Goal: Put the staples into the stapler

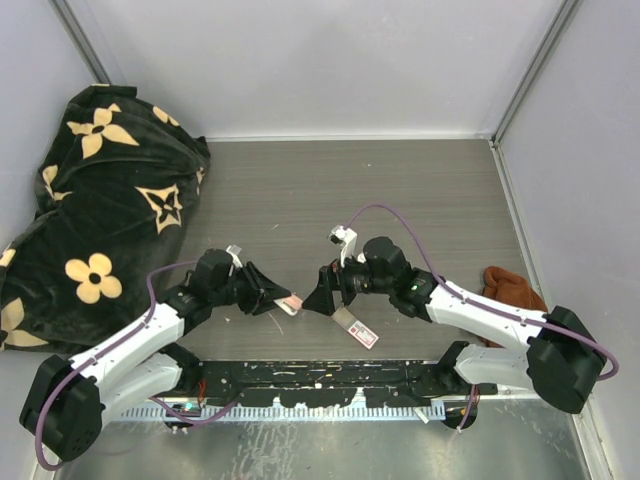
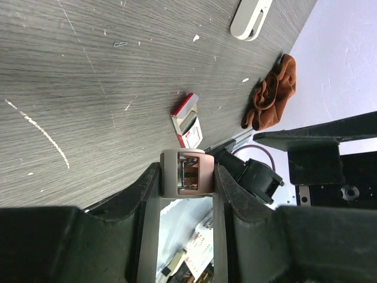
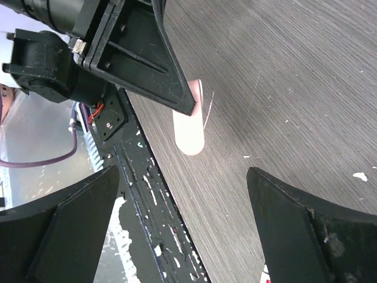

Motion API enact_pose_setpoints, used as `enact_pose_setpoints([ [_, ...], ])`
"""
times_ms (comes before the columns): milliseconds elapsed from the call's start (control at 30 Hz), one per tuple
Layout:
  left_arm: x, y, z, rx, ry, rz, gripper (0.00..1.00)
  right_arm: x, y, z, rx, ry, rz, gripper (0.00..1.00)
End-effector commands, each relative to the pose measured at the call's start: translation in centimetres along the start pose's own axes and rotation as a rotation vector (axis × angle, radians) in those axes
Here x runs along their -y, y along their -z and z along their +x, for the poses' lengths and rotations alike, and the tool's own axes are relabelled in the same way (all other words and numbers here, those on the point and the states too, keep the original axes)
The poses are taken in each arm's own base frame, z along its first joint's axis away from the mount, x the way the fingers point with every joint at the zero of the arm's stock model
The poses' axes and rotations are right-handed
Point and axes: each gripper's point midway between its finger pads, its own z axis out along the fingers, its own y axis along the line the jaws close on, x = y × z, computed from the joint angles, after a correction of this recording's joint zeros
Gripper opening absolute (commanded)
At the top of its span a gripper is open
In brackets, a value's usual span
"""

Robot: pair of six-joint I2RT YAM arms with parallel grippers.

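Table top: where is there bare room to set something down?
Freest: the far strip between the floral cloth and the right wall. Crowded: front centre, where the left gripper holding a small stapler, the open right gripper and the staple box meet.

The left arm [image 1: 120, 355] and right arm [image 1: 490, 315] show white links, black joints, black wedge-shaped fingers [image 3: 294, 227]. A purple cable [image 1: 385, 209] loops along each.

The right gripper [image 3: 182, 174] has its jaws spread wide over the table [image 3: 283, 71]; the left gripper [image 3: 187, 101] clamps a pale stapler [image 3: 189, 134]; its rounded end lies near the chipped black rail [image 3: 147, 194].
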Motion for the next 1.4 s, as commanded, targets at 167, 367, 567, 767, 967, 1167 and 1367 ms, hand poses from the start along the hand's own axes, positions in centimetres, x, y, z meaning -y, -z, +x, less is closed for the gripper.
enact_pose_setpoints([
  [167,-1.0,-0.7,-0.7,0.026,0.046,-0.042,0.0,-0.2,-2.1,-0.5,0.027,0.065,0.028,0.92],
  [367,-2.0,-1.9,-0.6,-0.01,-0.02,-0.07,0.04,0.3,-3.8,0.4,-0.01,0.072,0.063,0.9],
  [567,-3.5,-3.1,-0.3,-0.054,-0.019,-0.097,0.05,0.6,-6.0,2.0,-0.05,0.096,0.106,0.88],
  [767,-4.6,-3.5,-0.4,-0.048,-0.013,-0.133,0.08,1.7,-6.9,3.4,-0.051,0.23,0.218,0.94],
  [967,-4.5,-3.1,-0.4,-0.039,-0.043,-0.126,0.07,1.9,-7.3,3.8,-0.052,0.321,0.293,0.95],
  [1167,-1.7,-2.3,-0.5,-0.007,-0.127,0.034,0.02,0.2,-6.4,2.4,0.01,0.263,0.253,0.98],
  [1367,2.0,0.1,-0.7,0.063,-0.292,0.2,0.0,-2.9,-3.8,0.8,0.077,0.13,0.069,1.0],
])
